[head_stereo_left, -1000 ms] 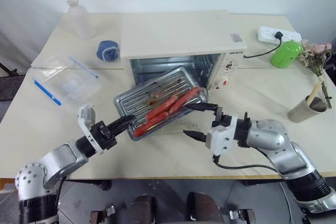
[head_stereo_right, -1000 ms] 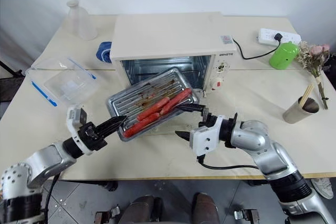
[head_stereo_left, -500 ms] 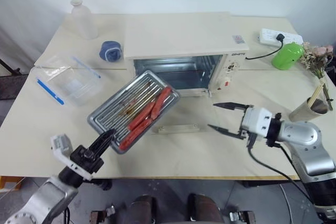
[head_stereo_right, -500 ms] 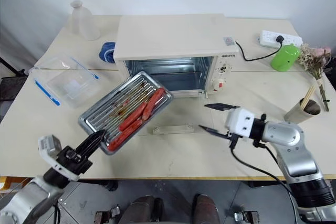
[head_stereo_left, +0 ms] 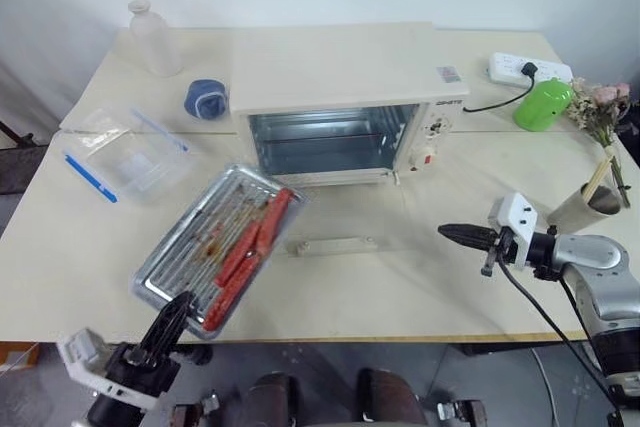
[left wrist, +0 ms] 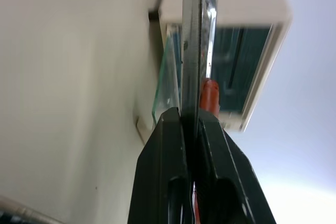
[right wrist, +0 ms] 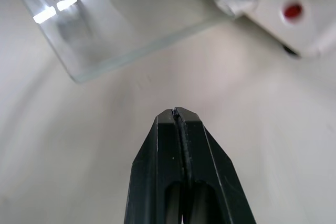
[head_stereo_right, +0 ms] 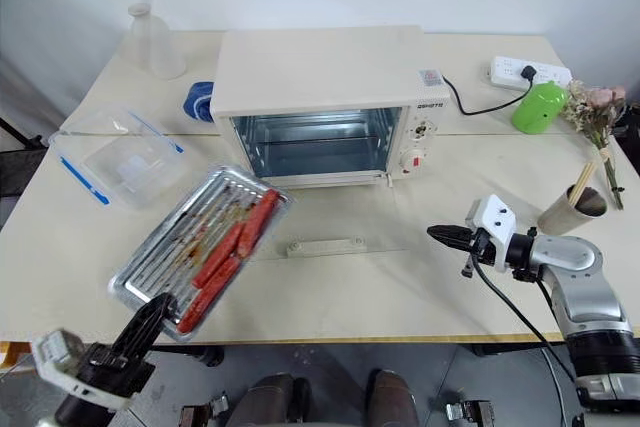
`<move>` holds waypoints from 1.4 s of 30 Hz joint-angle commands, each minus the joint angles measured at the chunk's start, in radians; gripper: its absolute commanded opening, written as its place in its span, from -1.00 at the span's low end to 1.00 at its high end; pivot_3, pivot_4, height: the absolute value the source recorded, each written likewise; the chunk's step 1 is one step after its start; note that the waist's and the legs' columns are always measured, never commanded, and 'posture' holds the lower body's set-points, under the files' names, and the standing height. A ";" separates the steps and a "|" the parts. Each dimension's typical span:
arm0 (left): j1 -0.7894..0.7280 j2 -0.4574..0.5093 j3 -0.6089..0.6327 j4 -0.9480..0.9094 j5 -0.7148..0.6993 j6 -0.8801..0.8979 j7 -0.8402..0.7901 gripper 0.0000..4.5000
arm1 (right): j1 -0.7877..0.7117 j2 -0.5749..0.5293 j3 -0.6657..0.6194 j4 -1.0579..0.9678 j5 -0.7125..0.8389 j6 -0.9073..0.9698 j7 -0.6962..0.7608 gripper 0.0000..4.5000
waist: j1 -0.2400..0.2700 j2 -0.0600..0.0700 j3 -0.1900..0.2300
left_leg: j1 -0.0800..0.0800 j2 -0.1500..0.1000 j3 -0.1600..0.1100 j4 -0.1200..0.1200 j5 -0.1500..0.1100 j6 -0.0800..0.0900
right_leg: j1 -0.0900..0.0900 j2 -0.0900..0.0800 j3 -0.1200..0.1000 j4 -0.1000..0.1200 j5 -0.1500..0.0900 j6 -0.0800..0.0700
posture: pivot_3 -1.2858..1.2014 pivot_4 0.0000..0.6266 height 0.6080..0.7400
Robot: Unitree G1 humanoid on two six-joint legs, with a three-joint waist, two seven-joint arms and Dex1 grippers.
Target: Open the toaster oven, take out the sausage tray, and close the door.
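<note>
The cream-white toaster oven [head_stereo_left: 340,77] stands at the table's back middle. Its glass door [head_stereo_left: 345,227] lies open flat in front of it, bar handle [head_stereo_left: 330,244] downward. The silver sausage tray [head_stereo_left: 200,247], with red sausages [head_stereo_left: 250,242] along its right side, sits out of the oven over the table's front left. My left gripper [head_stereo_left: 180,305] is shut on its near rim [left wrist: 197,51]. Right of the door, my right gripper [head_stereo_left: 450,234] is shut on nothing, pointing toward the door's corner [right wrist: 105,30].
A clear plastic box with a blue strip [head_stereo_left: 125,152], a white bottle [head_stereo_left: 155,37] and a blue roll [head_stereo_left: 205,99] sit at the back left. A power strip [head_stereo_left: 530,67], a green object [head_stereo_left: 543,102], flowers [head_stereo_left: 605,107] and a cup of chopsticks [head_stereo_left: 590,207] stand at the right.
My left gripper has pulled the sausage tray back and left, away from the oven toward the table's front edge. My right gripper has let go of the tray, swung right and shut.
</note>
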 commanded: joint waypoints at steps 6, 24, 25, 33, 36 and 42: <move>0.118 -0.067 -0.017 -0.102 -0.033 -0.133 -0.101 -1.00 | -0.081 0.063 0.017 0.105 -0.030 -0.041 0.047 -0.99 | 0.002 0.001 0.000 | -0.001 0.001 0.000 0.002 -0.002 0.001 | 0.000 0.000 0.000 -0.001 -0.002 -0.004 | 0.03 -0.52 1.00; -0.062 -0.163 0.055 -0.074 -0.033 -0.247 0.079 -1.00 | -0.149 0.161 -0.109 -0.172 0.317 0.307 0.114 -0.99 | 0.000 0.002 0.001 | -0.002 0.001 0.000 0.003 -0.004 0.001 | 0.000 0.001 0.000 -0.002 -0.001 -0.002 | 0.03 -0.52 1.00; -0.072 -0.162 0.063 -0.068 -0.033 -0.242 0.086 -1.00 | -0.166 0.164 -0.117 -0.193 0.341 0.342 0.099 -0.99 | 0.000 0.002 0.001 | -0.002 0.001 0.000 0.003 -0.004 0.001 | 0.000 0.001 0.000 -0.002 -0.001 -0.002 | 0.03 -0.52 1.00; -0.089 -0.166 0.094 -0.034 -0.033 -0.183 0.092 -1.00 | -0.276 0.248 -0.158 -0.200 0.389 0.397 -0.009 -0.99 | 0.002 0.002 0.001 | -0.003 0.002 0.000 0.003 -0.005 0.001 | -0.001 0.001 0.000 -0.002 -0.001 -0.002 | 0.03 -0.52 1.00; -0.067 -0.154 0.100 -0.023 -0.033 -0.148 0.073 -1.00 | -0.312 0.258 -0.147 -0.196 0.382 0.395 -0.007 -0.99 | 0.001 0.002 0.001 | -0.004 0.001 0.000 0.003 -0.005 0.002 | -0.001 0.001 0.000 -0.002 -0.001 -0.002 | 0.03 -0.52 1.00; 0.027 -0.059 0.111 0.024 -0.033 -0.010 -0.062 -1.00 | -0.220 0.171 -0.116 -0.251 0.329 0.384 0.088 -0.99 | 0.005 0.002 0.001 | -0.004 0.001 -0.001 0.002 -0.007 0.002 | -0.002 0.002 0.000 -0.002 -0.001 -0.003 | 0.03 -0.52 1.00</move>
